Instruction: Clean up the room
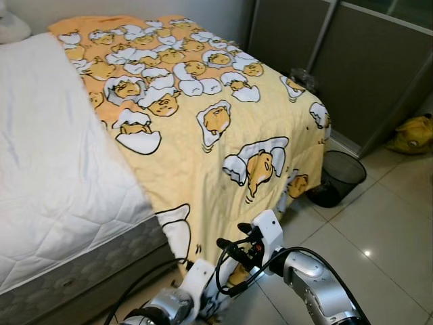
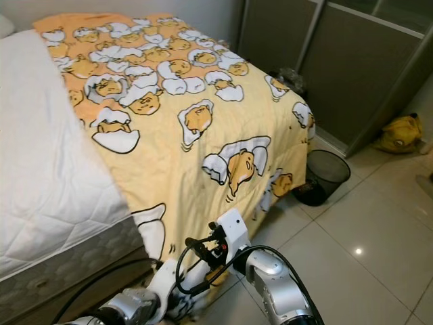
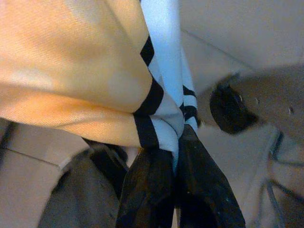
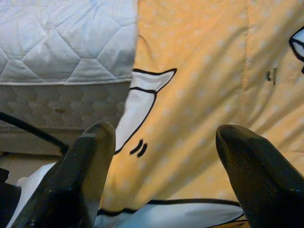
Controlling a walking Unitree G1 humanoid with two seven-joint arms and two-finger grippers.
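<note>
Bed (image 1: 61,196) ahead; left gripper (image 3: 175,156) fingers pinch yellow blanket (image 1: 223,128) edge; right gripper (image 4: 161,156) fingers wide, facing blanket.

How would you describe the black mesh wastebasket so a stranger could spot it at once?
Start at the bed under the yellow egg-print blanket. At its far foot corner, on the glossy tiled floor, stands the round black mesh wastebasket. It is dark and see-through, unlike the yellow bag farther off.
</note>
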